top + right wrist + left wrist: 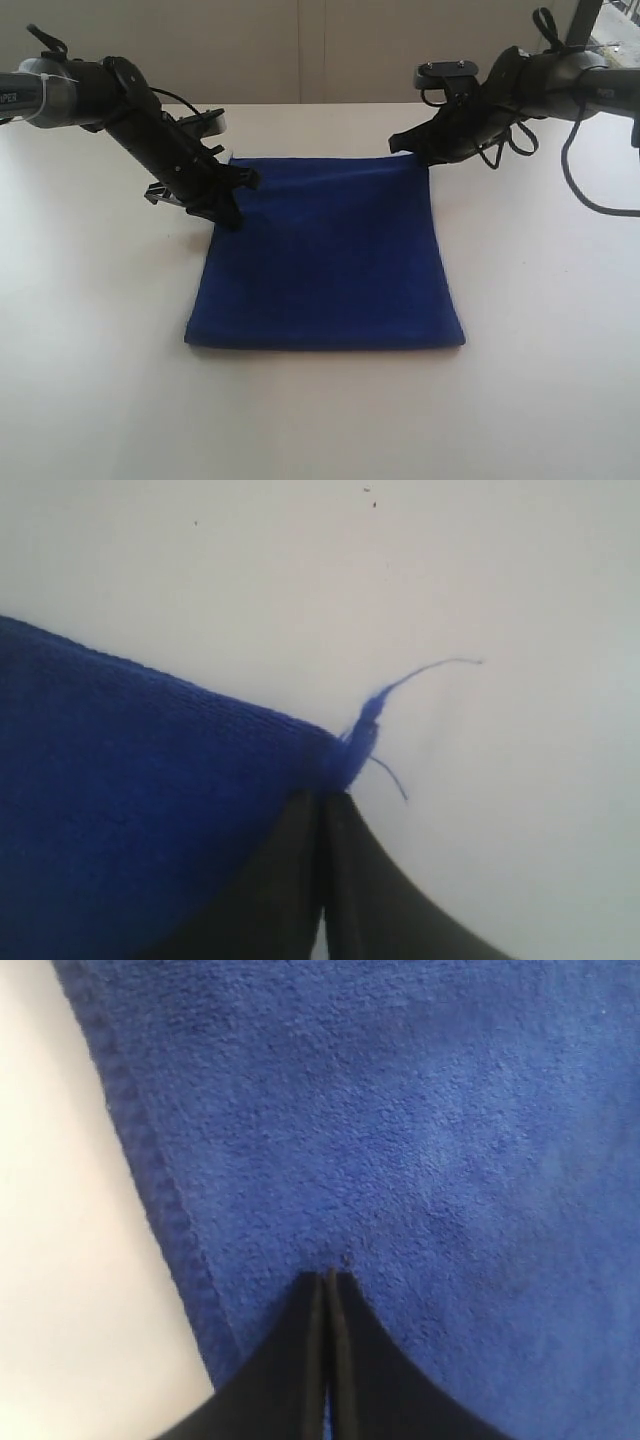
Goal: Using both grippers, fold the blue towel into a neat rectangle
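The blue towel (325, 260) lies flat on the white table (100, 380). My left gripper (228, 213) is down on its left edge near the far left corner. In the left wrist view its black fingers (327, 1276) are shut, tips sunk into the plush (420, 1110) just inside the stitched hem (150, 1160), with a small pucker of cloth at them. My right gripper (400, 146) sits at the towel's far right corner. In the right wrist view its jaws (325, 795) are shut on that corner of the towel (120, 780), where a loose thread (400, 685) sticks out.
Bare white tabletop surrounds the towel on all sides. A pale wall (320, 50) stands behind the table's far edge. Black cables (590, 190) hang from the right arm over the table at the right.
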Controlling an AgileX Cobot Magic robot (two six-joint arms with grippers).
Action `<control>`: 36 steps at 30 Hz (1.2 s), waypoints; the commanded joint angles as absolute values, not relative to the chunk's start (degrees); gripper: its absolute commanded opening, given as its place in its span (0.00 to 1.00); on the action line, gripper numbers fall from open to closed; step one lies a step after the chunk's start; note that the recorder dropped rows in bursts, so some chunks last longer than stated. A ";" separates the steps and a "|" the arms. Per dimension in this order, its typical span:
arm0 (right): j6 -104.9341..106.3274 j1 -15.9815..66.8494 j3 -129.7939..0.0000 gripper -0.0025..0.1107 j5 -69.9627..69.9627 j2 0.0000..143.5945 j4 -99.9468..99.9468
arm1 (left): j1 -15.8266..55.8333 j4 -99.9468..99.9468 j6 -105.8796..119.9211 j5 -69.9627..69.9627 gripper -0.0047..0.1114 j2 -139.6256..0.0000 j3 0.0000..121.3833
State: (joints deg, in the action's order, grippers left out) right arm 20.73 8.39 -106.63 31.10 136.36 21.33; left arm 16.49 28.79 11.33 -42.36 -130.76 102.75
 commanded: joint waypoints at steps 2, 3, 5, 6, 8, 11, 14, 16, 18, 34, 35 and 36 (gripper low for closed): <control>20.78 7.95 -106.72 0.02 31.15 135.65 20.66 | 16.71 29.54 11.48 -43.07 0.04 -130.90 102.60; 20.78 7.95 -106.72 0.02 31.25 135.65 20.31 | 16.71 29.54 11.48 -43.07 0.04 -130.90 102.60; 20.78 7.95 -106.72 0.02 31.62 135.65 19.42 | 16.71 29.54 11.48 -43.07 0.04 -130.90 102.60; 20.78 7.95 -106.72 0.02 31.62 135.65 19.42 | 16.71 29.54 11.48 -43.07 0.04 -130.90 102.60; 20.78 7.95 -106.72 0.03 31.63 135.65 19.42 | 16.71 29.54 11.34 -43.05 0.04 -130.90 102.60; 20.78 7.95 -106.72 0.12 31.53 135.65 19.42 | 16.71 29.94 11.37 -42.95 0.04 -130.90 102.60; 20.78 7.95 -106.72 0.41 30.50 135.38 19.42 | 16.71 30.17 11.37 -42.95 0.04 -130.90 102.60; 20.78 7.95 -106.82 0.42 30.34 133.95 20.11 | 16.71 30.43 11.37 -42.83 0.04 -130.90 102.60; 20.78 7.95 -106.82 0.33 31.57 131.86 22.85 | 16.71 30.43 11.37 -42.83 0.04 -130.90 102.71; 27.15 10.44 -106.84 0.02 26.37 138.42 33.61 | 16.35 34.27 16.79 -38.29 0.04 -132.26 108.03; 27.15 10.44 -106.84 0.02 25.19 139.68 34.69 | 16.35 34.27 16.79 -38.61 0.04 -132.37 108.03; 27.15 10.44 -106.84 0.02 24.54 140.94 35.09 | 16.35 34.27 17.87 -38.60 0.04 -132.37 108.03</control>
